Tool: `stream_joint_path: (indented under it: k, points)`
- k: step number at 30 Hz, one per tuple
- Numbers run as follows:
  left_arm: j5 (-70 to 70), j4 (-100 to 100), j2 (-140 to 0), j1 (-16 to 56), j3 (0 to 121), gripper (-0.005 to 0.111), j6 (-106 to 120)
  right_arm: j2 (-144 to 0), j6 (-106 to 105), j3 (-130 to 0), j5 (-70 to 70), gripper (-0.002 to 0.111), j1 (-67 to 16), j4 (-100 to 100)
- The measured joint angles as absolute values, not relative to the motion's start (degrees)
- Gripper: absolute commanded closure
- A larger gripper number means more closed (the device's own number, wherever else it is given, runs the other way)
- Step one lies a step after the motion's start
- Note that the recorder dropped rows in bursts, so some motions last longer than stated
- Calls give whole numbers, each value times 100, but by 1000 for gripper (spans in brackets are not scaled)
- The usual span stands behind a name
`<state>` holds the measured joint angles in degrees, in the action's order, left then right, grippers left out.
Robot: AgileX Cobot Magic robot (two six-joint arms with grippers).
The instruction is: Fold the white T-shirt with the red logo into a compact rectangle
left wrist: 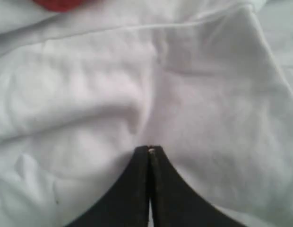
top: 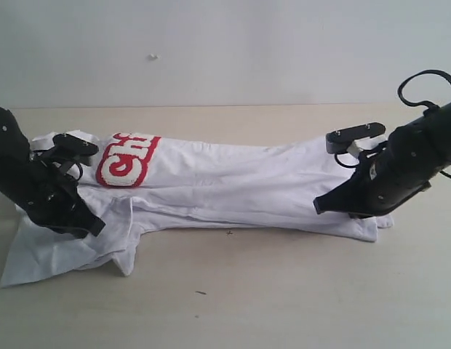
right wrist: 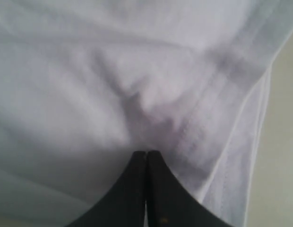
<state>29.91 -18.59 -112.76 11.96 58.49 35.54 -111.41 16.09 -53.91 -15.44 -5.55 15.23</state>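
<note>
The white T-shirt lies in a long band across the table, with one sleeve and loose cloth spread at the front left. Only part of the red logo shows near its left end, and its edge peeks into the left wrist view. My left gripper presses down on the shirt's left end. Its jaws are shut, and the cloth puckers at their tips. My right gripper sits on the right end by the hem, also shut, with fabric bunched at its tips.
The pale wooden table lies bare in front of the shirt, and a strip of it shows beside the hem. A plain white wall rises behind the table's far edge.
</note>
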Motion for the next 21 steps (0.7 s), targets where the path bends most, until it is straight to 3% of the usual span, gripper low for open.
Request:
stream_joint_path:
  k: [10,21]
  points:
    - [4136,-1824,-10707,1663,5048,107,3142,-9943,1774,-4523,-1923,108,-555,1498]
    - [3854,-1651,-9262,1693,4750,107,2911,-9285,1631,-4296,-1488,108,-597,1038]
